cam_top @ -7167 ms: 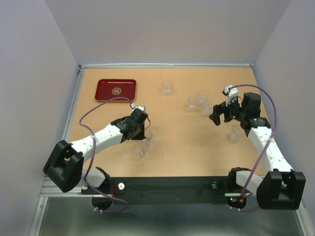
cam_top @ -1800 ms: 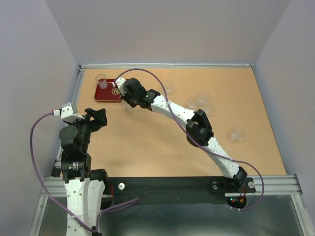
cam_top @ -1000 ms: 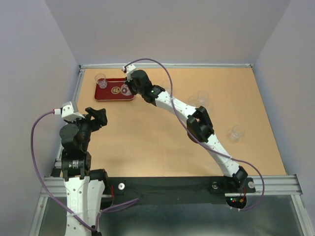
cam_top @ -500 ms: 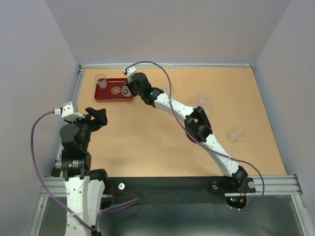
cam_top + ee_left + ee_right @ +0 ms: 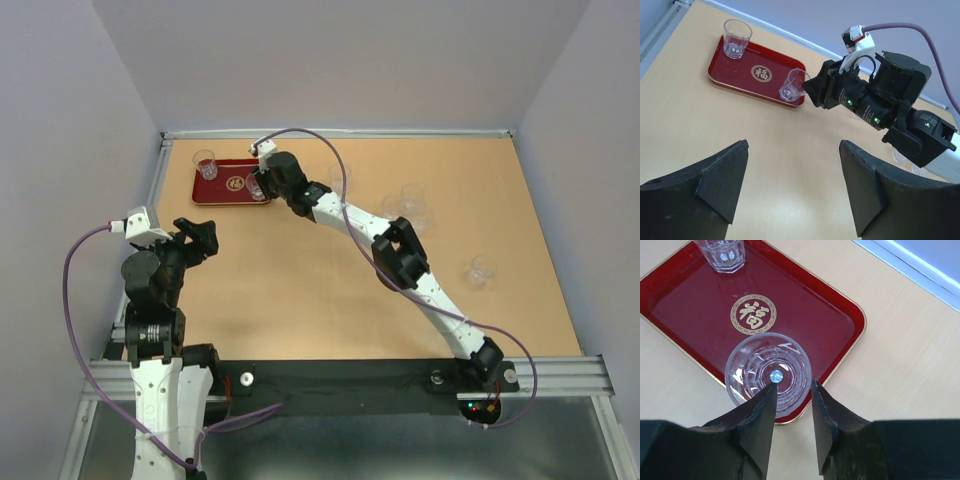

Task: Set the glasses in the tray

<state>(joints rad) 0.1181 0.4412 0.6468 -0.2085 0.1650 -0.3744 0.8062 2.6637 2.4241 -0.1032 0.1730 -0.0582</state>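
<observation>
The dark red tray [image 5: 222, 194] lies at the table's far left. One clear glass [image 5: 206, 165] stands in its far left corner. A second glass [image 5: 757, 365] stands upright at the tray's [image 5: 805, 325] near right corner. My right gripper [image 5: 794, 385] is open over that glass's rim, one finger inside the cup and one outside, with a gap beside the wall. The left wrist view shows the same glass [image 5: 792, 85] just in front of the right gripper [image 5: 807, 90]. My left gripper [image 5: 792, 145] is open and empty, raised at the near left. Several more glasses [image 5: 412, 196] stand at the right.
A lone glass [image 5: 482, 270] stands near the right edge. One glass [image 5: 341, 176] sits partly hidden behind the right arm, which stretches diagonally across the table. A metal rail [image 5: 340, 132] borders the far edge, with walls on three sides.
My right gripper's jaws have parted from the glass wall they held, leaving the glass standing at the tray's corner. The left arm has risen and moved aside.
</observation>
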